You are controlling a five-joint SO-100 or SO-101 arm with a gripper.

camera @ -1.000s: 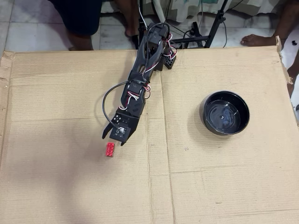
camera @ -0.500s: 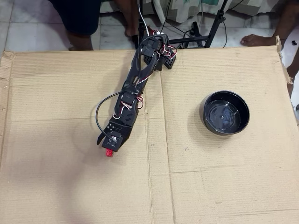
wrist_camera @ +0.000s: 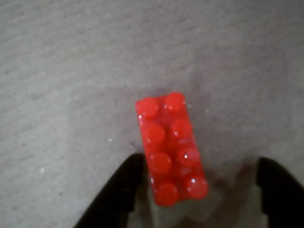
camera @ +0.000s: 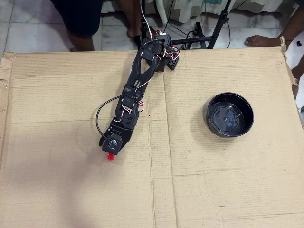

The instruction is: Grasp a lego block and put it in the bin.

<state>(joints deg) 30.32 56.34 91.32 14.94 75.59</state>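
**Q:** Gripper [wrist_camera: 199, 190] first — what is it doing?

**A:** Its two black fingers [wrist_camera: 116, 194] stand spread apart at the bottom of the wrist view, one on each side, and the lego block [wrist_camera: 171, 147] lies between them. The left finger's tip sits right at the brick's lower left edge; I cannot tell if it touches. The right finger is well apart from the brick. So the jaws are released, not clamped on anything.

**Q:** How does the brick lie?

**A:** Studs up, eight of them in two rows of four, flat on the cardboard sheet [wrist_camera: 61, 71]. Its long side runs away from the camera, turned slightly off straight.

**Q:** And from above?

**A:** In the overhead view the arm [camera: 137, 80] reaches out from its base near the top edge of the cardboard [camera: 213, 190], slanting down and to the left. The gripper [camera: 110, 151] is low over the sheet, and only a sliver of the red brick [camera: 110, 155] shows below it.

**Q:** Where is the bin?

**A:** The black bowl [camera: 228, 96] stands upright on the right half of the sheet, well apart from the gripper and brick, its glossy inside showing.
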